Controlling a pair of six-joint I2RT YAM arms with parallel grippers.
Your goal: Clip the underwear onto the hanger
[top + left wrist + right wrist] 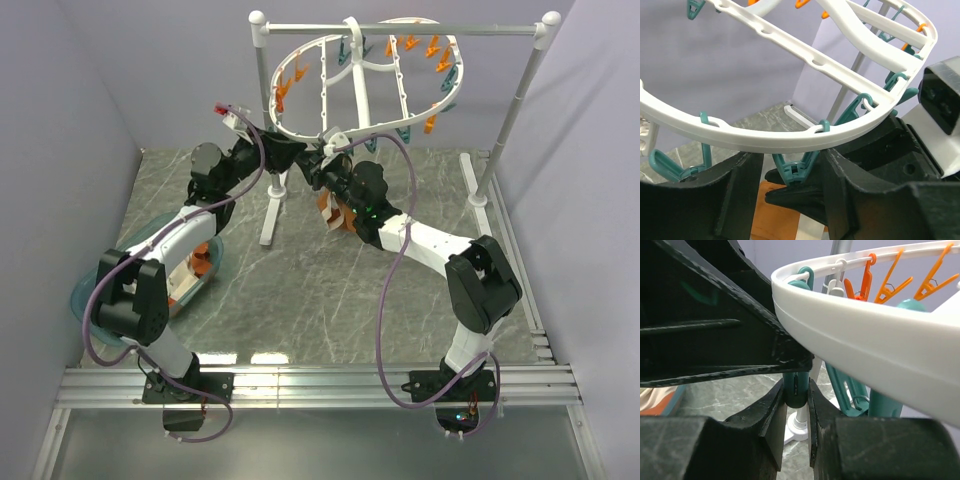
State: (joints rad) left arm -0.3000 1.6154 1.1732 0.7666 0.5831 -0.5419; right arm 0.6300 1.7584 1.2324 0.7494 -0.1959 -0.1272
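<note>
The white oval hanger [356,95] hangs from a pole and is ringed with teal and orange clothespins. My right gripper [318,172] is under its near rim, shut on a teal clothespin [796,387]. My left gripper [285,155] is just to its left. In the left wrist view its fingers [850,195] stand wide apart under the rim [765,137], either side of that clothespin [795,167]. The rust-orange underwear [333,215] hangs below the right gripper. It also shows behind the right gripper's tips in the left wrist view [772,215]. What holds it is hidden.
The grey-white pole stand [510,115] spans the back, with one white foot [268,225] near the grippers. A teal basket [85,295] with white-and-orange garments [200,262] sits at the left under my left arm. Purple walls close in on both sides.
</note>
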